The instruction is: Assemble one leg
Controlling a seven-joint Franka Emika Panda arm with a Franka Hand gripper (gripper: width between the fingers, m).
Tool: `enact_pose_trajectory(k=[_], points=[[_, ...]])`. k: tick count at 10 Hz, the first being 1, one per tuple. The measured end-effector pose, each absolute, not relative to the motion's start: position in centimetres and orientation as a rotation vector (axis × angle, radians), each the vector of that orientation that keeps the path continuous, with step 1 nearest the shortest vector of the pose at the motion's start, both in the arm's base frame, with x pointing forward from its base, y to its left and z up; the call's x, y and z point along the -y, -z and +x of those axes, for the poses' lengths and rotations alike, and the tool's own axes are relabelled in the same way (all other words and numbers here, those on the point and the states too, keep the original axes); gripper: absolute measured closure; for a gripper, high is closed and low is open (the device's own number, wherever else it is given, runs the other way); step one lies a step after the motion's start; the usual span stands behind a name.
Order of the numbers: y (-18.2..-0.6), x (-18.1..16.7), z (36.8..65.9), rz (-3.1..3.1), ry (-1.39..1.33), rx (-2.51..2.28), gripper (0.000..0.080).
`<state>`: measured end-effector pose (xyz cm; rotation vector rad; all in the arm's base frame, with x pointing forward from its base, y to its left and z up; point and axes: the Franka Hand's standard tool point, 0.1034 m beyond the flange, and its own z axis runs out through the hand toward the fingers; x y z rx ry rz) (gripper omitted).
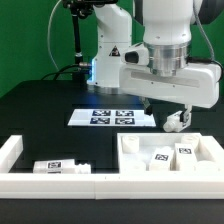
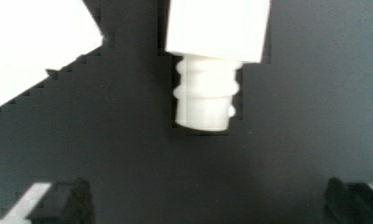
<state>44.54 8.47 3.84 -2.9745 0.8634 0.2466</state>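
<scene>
A leg [image 1: 177, 120] lies on the black table just to the exterior view's right of the marker board [image 1: 113, 117]. In the wrist view it is a white peg [image 2: 211, 70] with a square body and a ribbed round end pointing toward my gripper. My gripper [image 1: 152, 101] hangs over the table beside this leg. In the wrist view my gripper [image 2: 209, 206] is open and empty, its dark fingertips [image 2: 58, 200] spread wide, with the leg's ribbed end a little beyond them and not between them.
A large white tray-shaped part [image 1: 128, 150] at the front right holds two more tagged legs [image 1: 160, 155]. A white rimmed frame [image 1: 12, 150] at the front left has another leg [image 1: 58, 166] on it. A white corner [image 2: 32, 50] shows beside the leg in the wrist view.
</scene>
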Motion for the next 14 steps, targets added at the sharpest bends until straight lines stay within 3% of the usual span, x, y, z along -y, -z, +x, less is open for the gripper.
enact_pose_trajectory(k=[4,6,7,8,9,10,14], points=[[-1.1,-12.3,39.9,-2.964,-0.289,-0.933,0.0151],[-1.0,-12.9,39.7,-2.979,-0.291,-0.889,0.0151],[-1.0,-12.9,39.7,-2.980,-0.292,-0.888,0.0263],[-1.0,-12.9,39.7,-2.980,-0.292,-0.887,0.0263],[-1.0,-12.9,39.7,-2.980,-0.292,-0.886,0.0447],[-1.0,-12.9,39.7,-2.980,-0.292,-0.886,0.0514],[-1.5,-12.4,40.2,-2.924,-0.335,-1.116,0.0514]])
